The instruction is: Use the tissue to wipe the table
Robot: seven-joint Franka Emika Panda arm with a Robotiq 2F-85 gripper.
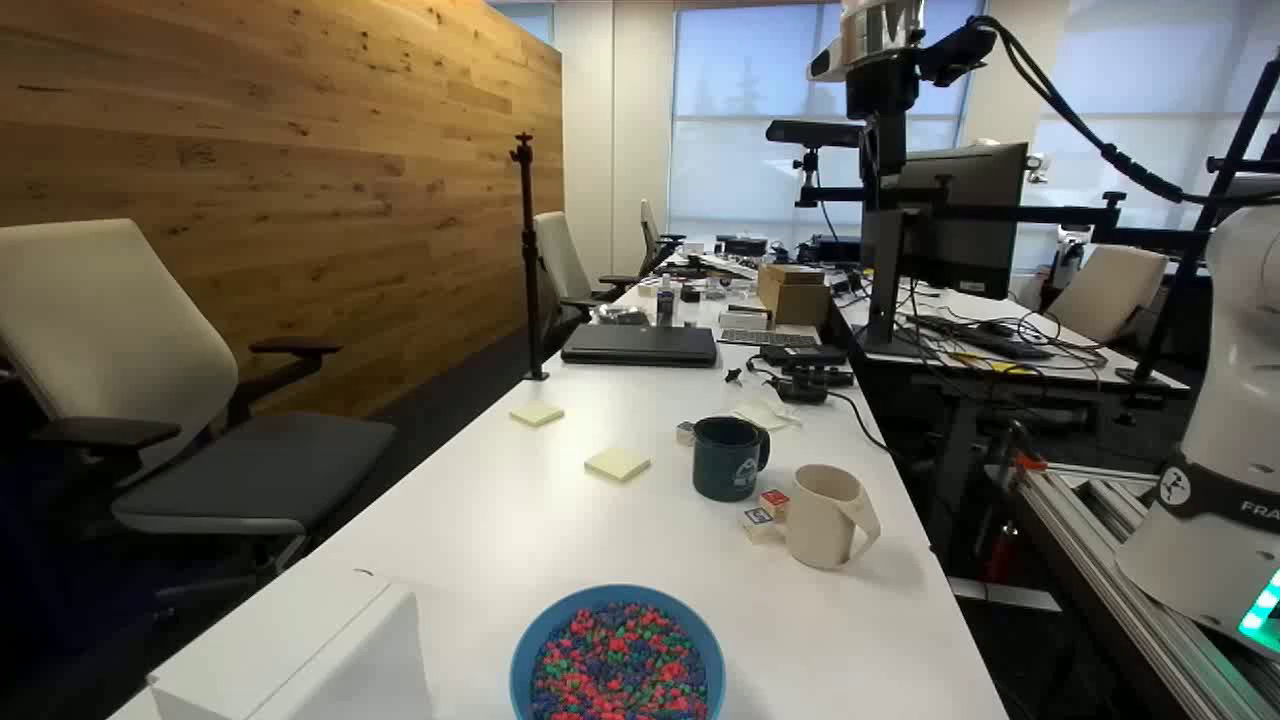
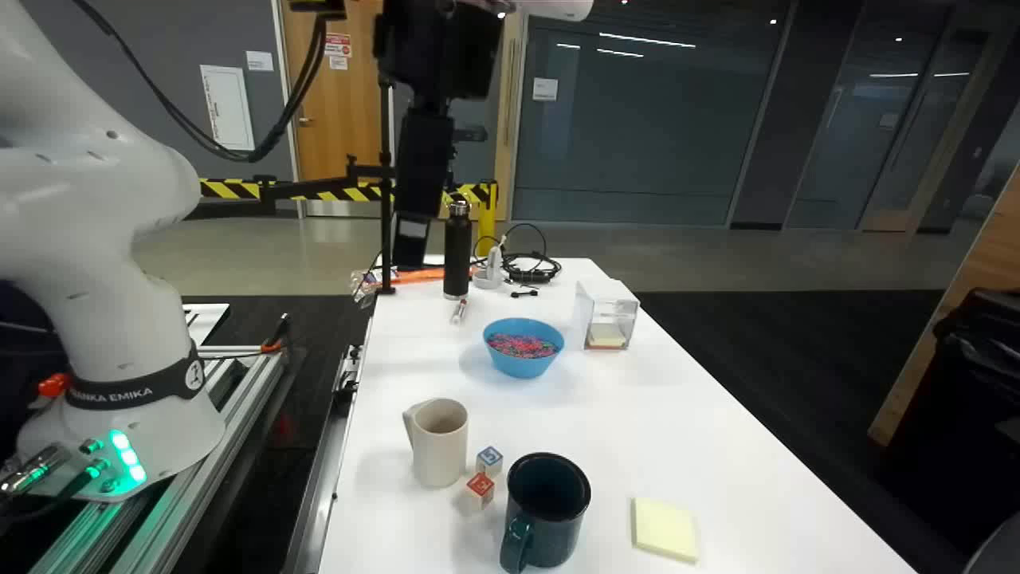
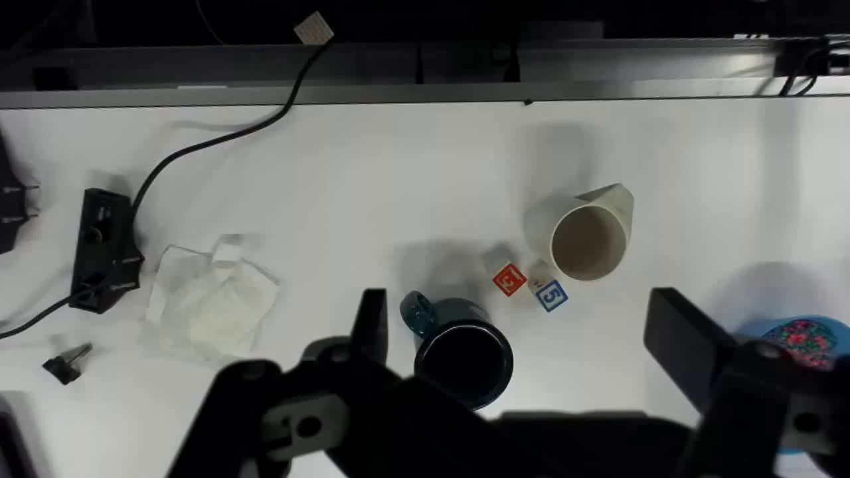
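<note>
Firstly, in an exterior view, at the near end of the white table stands the blue bowl; the wiping should go around it. Farther, on the right, are the beige mug, two small blocks and the green mug. High above the table hangs the gripper, its jaws wide apart and holding nothing. Beyond the green mug lies the tissue, crumpled. To take it well, one should descend slowly, pinch its middle, and avoid the black cable near it
</note>
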